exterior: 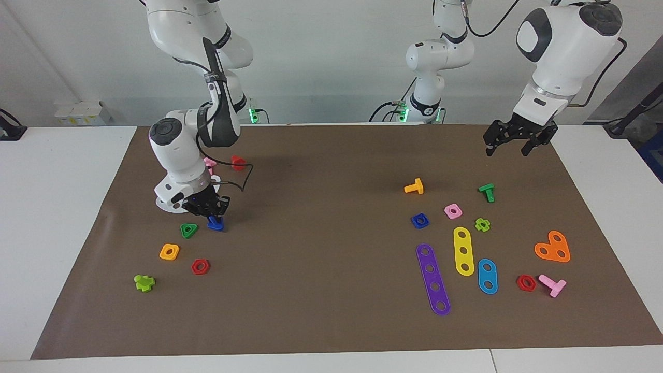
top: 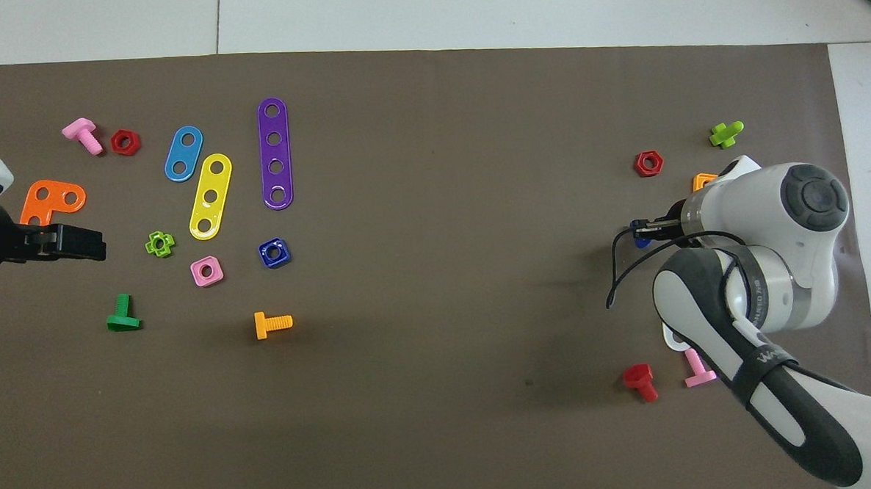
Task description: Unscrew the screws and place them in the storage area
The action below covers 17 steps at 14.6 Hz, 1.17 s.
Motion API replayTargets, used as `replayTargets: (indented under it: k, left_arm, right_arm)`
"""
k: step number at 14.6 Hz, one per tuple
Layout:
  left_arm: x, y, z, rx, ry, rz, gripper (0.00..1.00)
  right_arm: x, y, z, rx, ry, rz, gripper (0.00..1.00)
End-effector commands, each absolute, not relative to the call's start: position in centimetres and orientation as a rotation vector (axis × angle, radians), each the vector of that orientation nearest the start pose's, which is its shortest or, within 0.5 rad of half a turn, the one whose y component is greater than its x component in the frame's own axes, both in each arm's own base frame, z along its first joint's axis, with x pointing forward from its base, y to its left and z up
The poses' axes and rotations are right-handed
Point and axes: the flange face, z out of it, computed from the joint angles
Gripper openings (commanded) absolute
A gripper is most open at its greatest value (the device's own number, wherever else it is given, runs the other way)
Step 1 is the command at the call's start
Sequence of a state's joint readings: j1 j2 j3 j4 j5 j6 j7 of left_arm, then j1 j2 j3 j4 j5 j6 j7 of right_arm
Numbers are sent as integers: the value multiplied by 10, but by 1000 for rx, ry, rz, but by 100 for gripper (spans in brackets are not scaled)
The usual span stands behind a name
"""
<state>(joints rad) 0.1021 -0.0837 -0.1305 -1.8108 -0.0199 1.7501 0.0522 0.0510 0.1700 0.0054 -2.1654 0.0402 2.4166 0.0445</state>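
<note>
– Right hand (exterior: 210, 215) check: what's it got? Clock directions are from the overhead view, 12 pointing away from the robots.

– It's clamped on the blue screw (exterior: 215, 224), fingers pinching the shank, triangular head pointing down. That puts the screw out at roughly 3 o'clock on the brown mat (exterior: 331, 321), toward the right arm's end of the tabletop. It sits really low there. Can't tell if the head actually touches the mat or hangs just off it.

– What's around it?

– Green triangle nut (exterior: 189, 230) just beside it. Red hex nut (top: 648, 163) is at about 12 o'clock from the screw, and the orange square nut (top: 703, 181) at around 1, half hidden by the arm. The white curved plate (exterior: 168, 203) pokes out from under the wrist, nearer the robots.

– And the left hand (exterior: 512, 146)?

– Waiting up in the air with its fingers apart, holding nothing. It hangs over the 9 o'clock edge of the mat, near the orange angle plate (top: 51, 201). The blue square nut (top: 273, 252) lies flat among the strips at that end, well apart from the screw.
</note>
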Motion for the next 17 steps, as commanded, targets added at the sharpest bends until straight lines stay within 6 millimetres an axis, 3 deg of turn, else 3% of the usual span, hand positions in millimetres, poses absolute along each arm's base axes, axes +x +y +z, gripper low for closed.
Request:
replayTargets:
  k: [1, 3, 5, 8, 10, 13, 17]
  left_arm:
    - [528, -16, 574, -3128, 120, -39, 100]
    - [528, -14, 573, -3129, 115, -36, 100]
    - [528, -14, 573, -3129, 115, -36, 100]
    - [528, -15, 573, -3129, 117, -36, 100]
    - [528, -14, 574, -3129, 115, -39, 100]
    - [528, -15, 574, -3129, 117, -39, 100]
    - [528, -14, 574, -3129, 115, -39, 100]
  right_arm:
    - [555, 31, 320, -3085, 36, -148, 17]
    - [556, 31, 321, -3083, 64, -152, 100]
    - [567, 35, 338, -3074, 93, -211, 100]
    - [592, 36, 396, -3057, 176, -307, 100]
    - [605, 22, 446, -3062, 206, -291, 100]
    - [604, -2, 527, -3074, 253, -200, 100]
    - [583, -26, 602, -3179, 261, -58, 100]
